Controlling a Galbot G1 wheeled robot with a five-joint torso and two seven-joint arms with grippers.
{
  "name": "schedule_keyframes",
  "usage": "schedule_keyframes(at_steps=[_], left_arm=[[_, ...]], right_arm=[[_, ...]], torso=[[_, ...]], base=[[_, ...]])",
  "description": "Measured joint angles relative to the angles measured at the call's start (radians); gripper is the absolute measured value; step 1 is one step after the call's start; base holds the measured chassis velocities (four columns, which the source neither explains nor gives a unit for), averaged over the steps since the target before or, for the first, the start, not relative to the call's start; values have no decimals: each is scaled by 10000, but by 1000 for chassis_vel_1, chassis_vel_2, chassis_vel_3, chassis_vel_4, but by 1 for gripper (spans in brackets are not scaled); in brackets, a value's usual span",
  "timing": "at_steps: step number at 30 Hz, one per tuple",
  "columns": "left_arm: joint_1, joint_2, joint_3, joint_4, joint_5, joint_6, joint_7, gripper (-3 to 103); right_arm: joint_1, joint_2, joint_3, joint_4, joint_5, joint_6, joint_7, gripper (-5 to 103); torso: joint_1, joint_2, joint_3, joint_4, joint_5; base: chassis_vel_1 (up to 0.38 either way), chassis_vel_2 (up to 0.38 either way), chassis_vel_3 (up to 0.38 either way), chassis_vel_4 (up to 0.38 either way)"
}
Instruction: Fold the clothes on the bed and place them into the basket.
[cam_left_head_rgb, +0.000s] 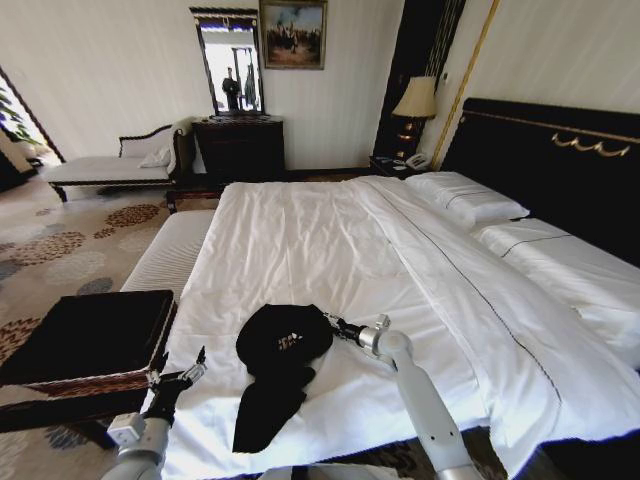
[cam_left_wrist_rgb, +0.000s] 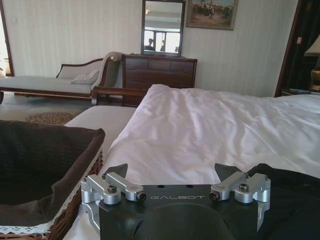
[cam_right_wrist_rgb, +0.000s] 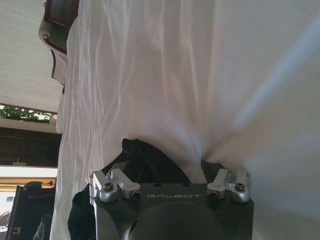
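Observation:
The black T-shirt (cam_left_head_rgb: 282, 345) lies bunched on the white bed (cam_left_head_rgb: 330, 230) near its front edge, white lettering showing, with a dark tail trailing toward the front. My right gripper (cam_left_head_rgb: 332, 322) is at the shirt's right edge, low on the duvet. In the right wrist view its fingers (cam_right_wrist_rgb: 210, 167) stand wide apart, open, with the shirt's black cloth (cam_right_wrist_rgb: 150, 157) between them. My left gripper (cam_left_head_rgb: 182, 368) hangs open at the bed's left edge, between the shirt and the wicker basket (cam_left_head_rgb: 90, 383). The left wrist view shows the basket's black lining (cam_left_wrist_rgb: 45, 160) and the shirt (cam_left_wrist_rgb: 295, 200).
A cream striped bench (cam_left_head_rgb: 170, 250) stands along the bed's left side behind the basket. White pillows (cam_left_head_rgb: 465, 195) and a black headboard (cam_left_head_rgb: 560, 160) are at the right. A chaise longue (cam_left_head_rgb: 100, 168), a dark dresser (cam_left_head_rgb: 238, 145) and a lamp (cam_left_head_rgb: 415, 100) line the far wall.

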Motion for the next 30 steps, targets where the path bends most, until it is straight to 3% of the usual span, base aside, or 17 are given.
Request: schedule_keyframes(at_steps=[5,7,8,10,12,15,18,24,30], left_arm=[[44,-25,-70,-2,-25,0,-1,97],[47,-47,-82,-1,-29,-3,-2,97],[48,-55,-84,-2,-31,-5,-2,97],[44,-78,-87,-2,-35,-14,-2,97],[41,-81,-88,-3,-36,-15,-1,97],[27,-124,-89,-10,-41,-22,-2,97],[25,-153,-90,-2,-43,-31,-1,97],[-14,-201,-126,125,-126,-58,13,97],[-116,-198,-131,184,-209,-58,15,97]], right_arm=[[87,-15,6,-168,-48,-1,-56,79],[87,-28,-18,-180,-102,1,-80,69],[86,-29,-27,-181,-128,2,-87,69],[77,-26,-88,-181,-199,10,-99,52],[75,-25,-113,-179,-214,12,-102,52],[81,-24,-204,-175,-266,14,-114,36],[88,-23,-218,-168,-274,14,-114,31],[46,-104,-255,176,-251,12,-92,4],[-81,-300,-295,1035,-245,10,-53,1]], torso=[[0,0,0,-3,-1],[0,0,0,-5,0],[0,0,0,-5,-1],[0,0,1,-4,-1],[0,0,1,-4,0],[0,-1,1,-2,0],[1,-1,1,-1,1],[1,-1,1,-1,1],[0,0,1,-2,0]], base=[[0,0,0,0],[0,0,0,0],[0,0,0,0],[0,0,0,0],[0,0,0,0],[0,0,0,0],[0,0,0,0],[0,0,0,0],[0,0,0,0]])
